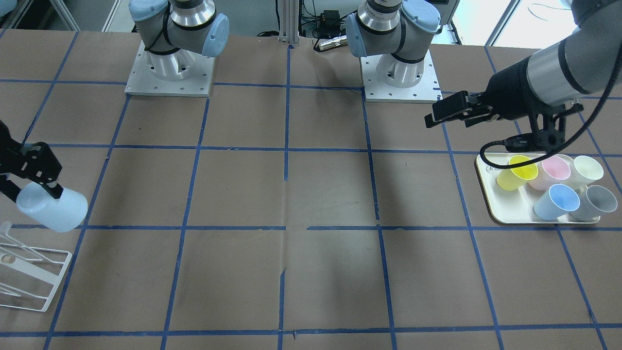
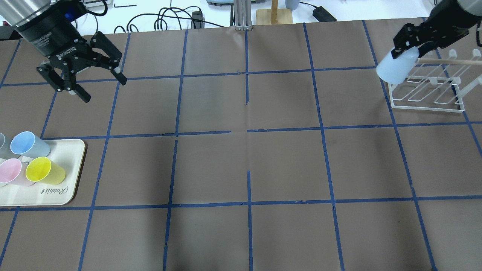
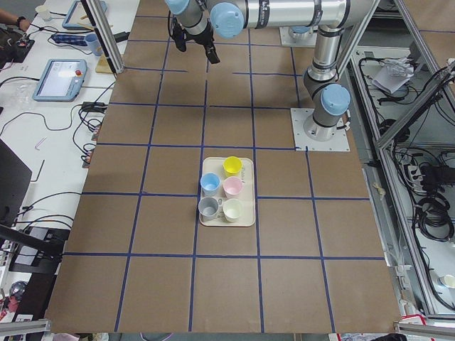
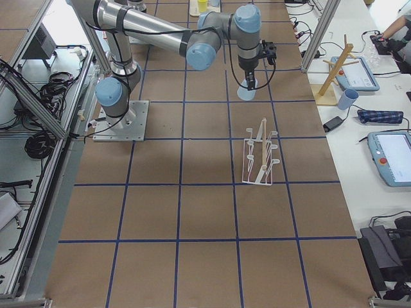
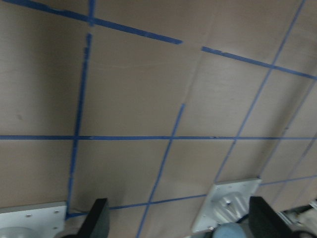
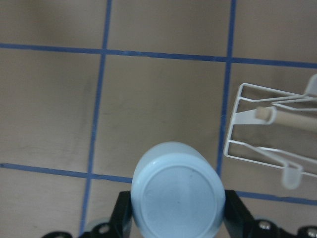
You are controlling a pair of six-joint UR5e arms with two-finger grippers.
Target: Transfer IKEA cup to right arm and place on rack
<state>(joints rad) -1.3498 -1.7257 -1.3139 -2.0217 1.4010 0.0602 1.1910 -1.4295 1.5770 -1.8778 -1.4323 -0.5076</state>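
Note:
The pale blue IKEA cup (image 2: 394,69) is held by my right gripper (image 2: 408,47), which is shut on its base end. The cup is tilted, its open mouth pointing away from the gripper, as the right wrist view (image 6: 177,191) shows. It hangs above the table beside the near end of the white wire rack (image 2: 427,94), apart from the bars. The cup (image 1: 54,210) and the rack (image 1: 30,278) also show at the left edge of the front view. My left gripper (image 2: 105,90) is open and empty, raised over the table beyond the tray.
A cream tray (image 2: 73,150) at the table's left holds several cups, among them a yellow cup (image 2: 44,170), a pink one (image 2: 11,172) and another blue one (image 2: 27,145). A wooden peg stand (image 4: 335,74) stands off the table beyond the rack.

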